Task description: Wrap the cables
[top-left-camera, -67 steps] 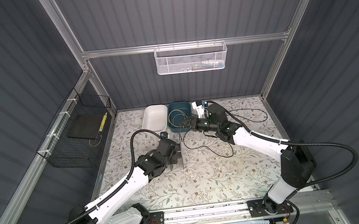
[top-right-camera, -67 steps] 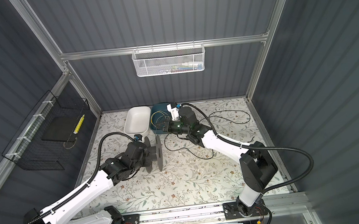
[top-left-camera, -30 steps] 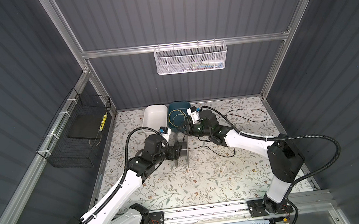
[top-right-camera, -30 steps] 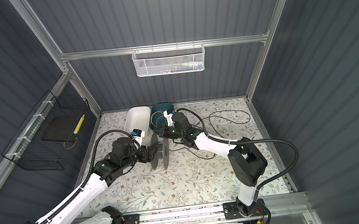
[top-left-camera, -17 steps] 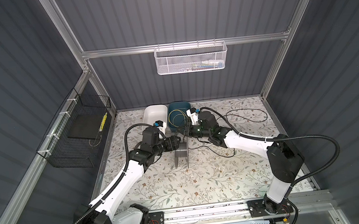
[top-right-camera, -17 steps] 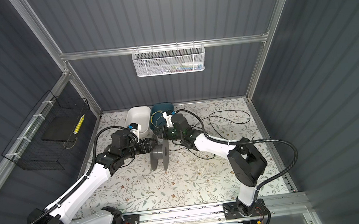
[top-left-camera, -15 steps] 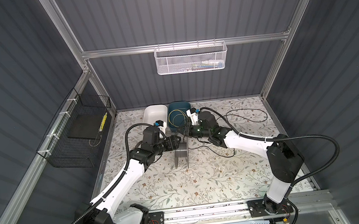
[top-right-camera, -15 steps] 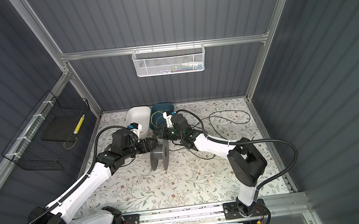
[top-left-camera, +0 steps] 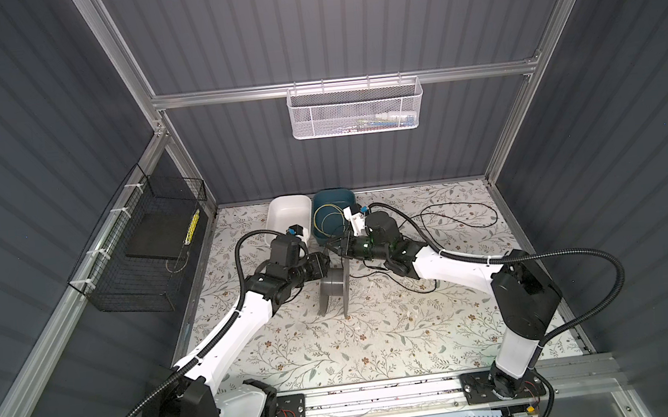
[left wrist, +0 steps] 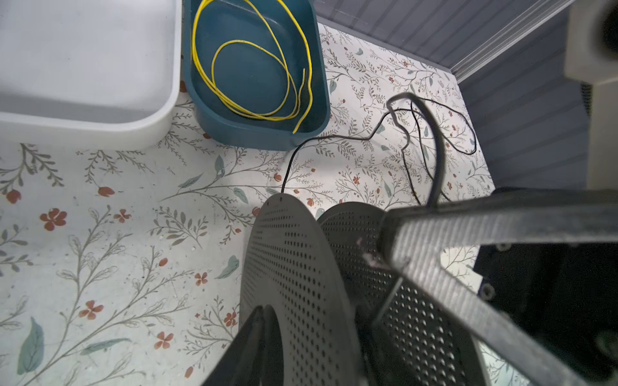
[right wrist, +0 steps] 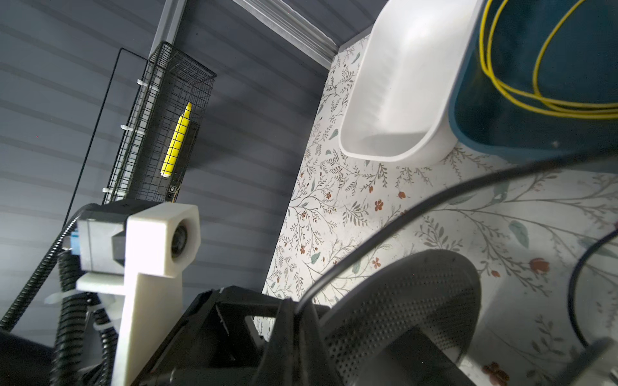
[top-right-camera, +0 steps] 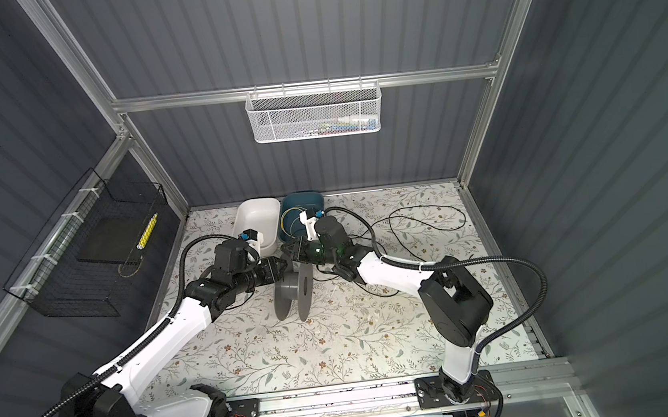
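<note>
At spool (top-left-camera: 331, 283) top, blk wire (left wrist: 440, 157) pinched in R gripper (top-left-camera: 337, 247)

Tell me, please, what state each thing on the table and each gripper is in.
spool: standing on its flange edges, core looks bare.
black wire: mostly loose on the table, one stretch pinched by the right gripper.
yellow wire: coiled loose inside the blue bin.
white bin: empty.
right gripper: shut on the black wire, above the spool.
left gripper: at the spool's flange; grip unclear.
</note>
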Tool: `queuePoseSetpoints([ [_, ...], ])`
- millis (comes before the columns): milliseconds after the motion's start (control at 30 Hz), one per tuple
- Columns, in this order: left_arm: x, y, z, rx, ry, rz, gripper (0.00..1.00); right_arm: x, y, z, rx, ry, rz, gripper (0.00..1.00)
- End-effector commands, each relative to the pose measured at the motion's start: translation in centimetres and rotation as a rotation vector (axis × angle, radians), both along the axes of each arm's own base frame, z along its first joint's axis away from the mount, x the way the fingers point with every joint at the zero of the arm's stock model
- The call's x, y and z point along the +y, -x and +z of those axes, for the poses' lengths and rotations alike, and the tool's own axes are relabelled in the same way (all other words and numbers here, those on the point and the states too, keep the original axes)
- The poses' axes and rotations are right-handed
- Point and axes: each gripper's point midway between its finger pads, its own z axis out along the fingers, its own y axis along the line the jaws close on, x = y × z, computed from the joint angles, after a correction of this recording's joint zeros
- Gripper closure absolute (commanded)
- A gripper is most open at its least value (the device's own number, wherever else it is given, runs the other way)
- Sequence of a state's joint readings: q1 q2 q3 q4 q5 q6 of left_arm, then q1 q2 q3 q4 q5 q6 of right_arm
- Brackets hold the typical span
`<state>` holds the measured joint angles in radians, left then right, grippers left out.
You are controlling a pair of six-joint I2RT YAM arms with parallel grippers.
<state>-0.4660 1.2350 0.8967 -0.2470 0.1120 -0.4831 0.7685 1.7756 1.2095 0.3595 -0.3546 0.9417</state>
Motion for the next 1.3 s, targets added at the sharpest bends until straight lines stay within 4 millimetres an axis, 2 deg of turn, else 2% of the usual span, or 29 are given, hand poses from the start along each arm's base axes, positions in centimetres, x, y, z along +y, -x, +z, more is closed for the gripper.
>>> queuePoseSetpoints([
  [0,0.1,-0.3,0.1,-0.011,-0.030,0.002,0.60,0.2,0.7,-2.2,0.038,0.031,0.004,1.00],
  [333,-0.4,0.5,-1.5,0.013,-0.085,-0.032,0.64,-0.4,0.6,-3.2,0.041,0.056,-0.036,1.00],
  [667,-0.4,2.2,-3.6,0.044,-0.194,-0.045,0.69,0.2,1.3,-2.8,0.043,0.042,-0.016,1.00],
  [833,-1.3,2.6,-2.5,-0.036,-0.144,-0.089,0.65,0.3,2.3,-1.8,0.064,-0.014,0.016,1.00],
  [967,-1.8,2.8,-2.3,-0.075,-0.146,-0.149,0.70,-0.7,2.6,-0.7,0.043,-0.012,0.013,1.00],
  [1100,-2.5,2.7,-2.9,-0.076,-0.155,-0.198,0.78,-2.2,2.4,-0.5,0.031,0.017,-0.006,1.00],
  [1267,-3.8,2.5,-2.5,-0.117,-0.124,-0.255,0.76,-3.1,2.5,-1.1,0.037,0.049,-0.006,1.00],
])
